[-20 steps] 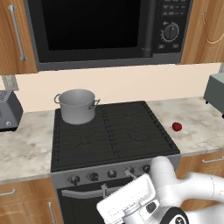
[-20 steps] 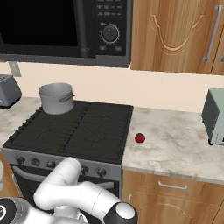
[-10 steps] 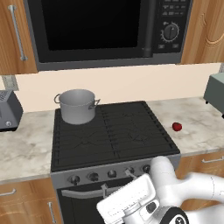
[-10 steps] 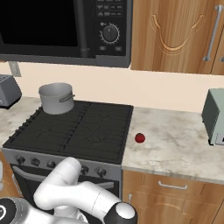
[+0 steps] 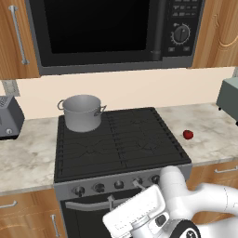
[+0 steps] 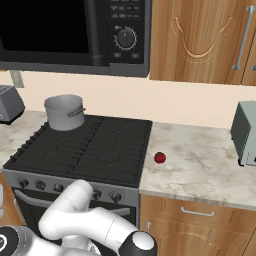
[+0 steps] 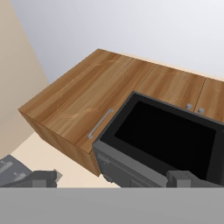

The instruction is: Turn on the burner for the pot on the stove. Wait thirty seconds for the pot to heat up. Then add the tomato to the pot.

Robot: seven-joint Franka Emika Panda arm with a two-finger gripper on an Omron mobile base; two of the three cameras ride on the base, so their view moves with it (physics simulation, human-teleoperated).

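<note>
A brushed-metal cylindrical pot (image 5: pixel 82 112) sits on the stove's (image 5: pixel 121 144) black iron grates; a glossy round tomato (image 5: pixel 188 135) lies on the marbled bench (image 5: pixel 211 135). Jaws released.

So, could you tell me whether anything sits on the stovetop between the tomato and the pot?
Nothing visible does. The tomato lies on the counter right of the stove, the pot stands on the rear left burner, and only bare grates lie between.
</note>
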